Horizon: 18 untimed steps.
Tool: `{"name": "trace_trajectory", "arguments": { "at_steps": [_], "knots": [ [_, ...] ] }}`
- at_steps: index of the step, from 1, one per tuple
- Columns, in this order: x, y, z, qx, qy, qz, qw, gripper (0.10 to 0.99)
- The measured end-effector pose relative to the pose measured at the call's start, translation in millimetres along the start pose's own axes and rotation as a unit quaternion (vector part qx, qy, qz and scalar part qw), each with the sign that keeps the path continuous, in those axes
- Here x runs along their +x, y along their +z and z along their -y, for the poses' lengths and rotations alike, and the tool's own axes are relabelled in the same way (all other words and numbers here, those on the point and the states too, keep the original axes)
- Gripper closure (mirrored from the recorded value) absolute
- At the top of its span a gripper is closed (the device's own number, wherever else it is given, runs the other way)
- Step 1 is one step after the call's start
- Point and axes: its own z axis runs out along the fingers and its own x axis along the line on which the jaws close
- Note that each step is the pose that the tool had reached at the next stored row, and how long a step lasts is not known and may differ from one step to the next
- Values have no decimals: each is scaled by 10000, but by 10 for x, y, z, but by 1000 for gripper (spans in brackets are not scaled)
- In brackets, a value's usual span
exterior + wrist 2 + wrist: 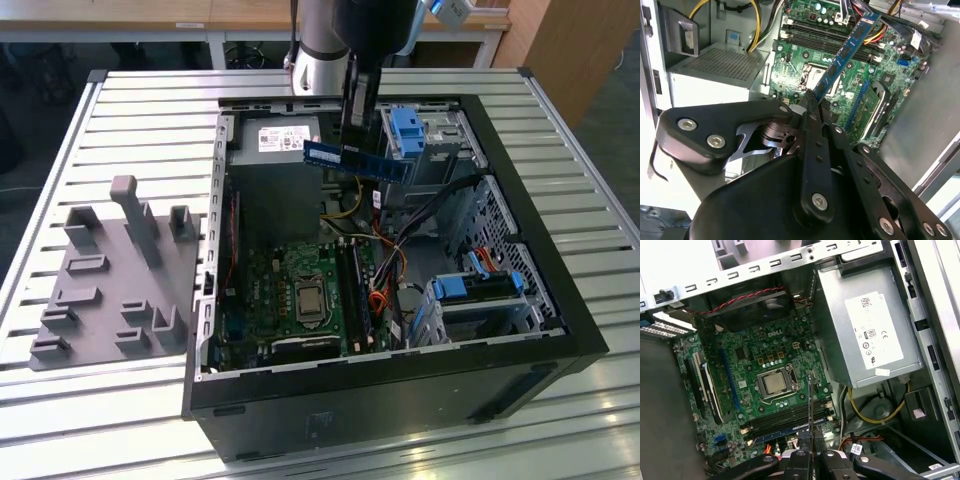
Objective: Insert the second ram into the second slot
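Closed tight, the tool [355,142] grips the second ram [358,160] near the middle of its length; the blue stick lies roughly level in the exterior view, up over the open computer case [545,300], just beside the power supply [275,140] and apart from the motherboard [300,290] below; in the second wrist view the tool [810,100] pinches one long edge, and the second ram [847,50] runs out slantwise over the green board; in the first wrist view it shows edge-on as a thin line [810,410] crossing the memory slots [785,420] beside the processor socket [774,383], not seated in any of them; the case stands on a slatted metal surface [120,110].
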Motion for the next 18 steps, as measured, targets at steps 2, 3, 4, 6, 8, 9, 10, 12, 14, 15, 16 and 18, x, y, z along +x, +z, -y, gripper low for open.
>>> {"name": "trace_trajectory", "arguments": {
  "at_steps": [2,3,4,6,8,9,10,12,14,15,16,18],
  "knots": [
    [-1,1,0,2,144,5,9999,949],
    [-1,1,0,3,214,7,9998,949],
    [0,2,0,4,293,11,9996,949],
    [0,3,0,6,431,16,9991,949],
    [0,4,0,9,564,19,9984,949],
    [0,4,0,10,627,21,9980,949],
    [0,5,0,11,690,23,9976,949],
    [0,5,0,12,805,27,9967,949],
    [0,6,0,15,939,30,9956,949],
    [0,6,0,16,1002,32,9950,949],
    [0,7,0,17,1063,33,9943,949],
    [0,7,0,19,1181,36,9930,949]
  ]
}}
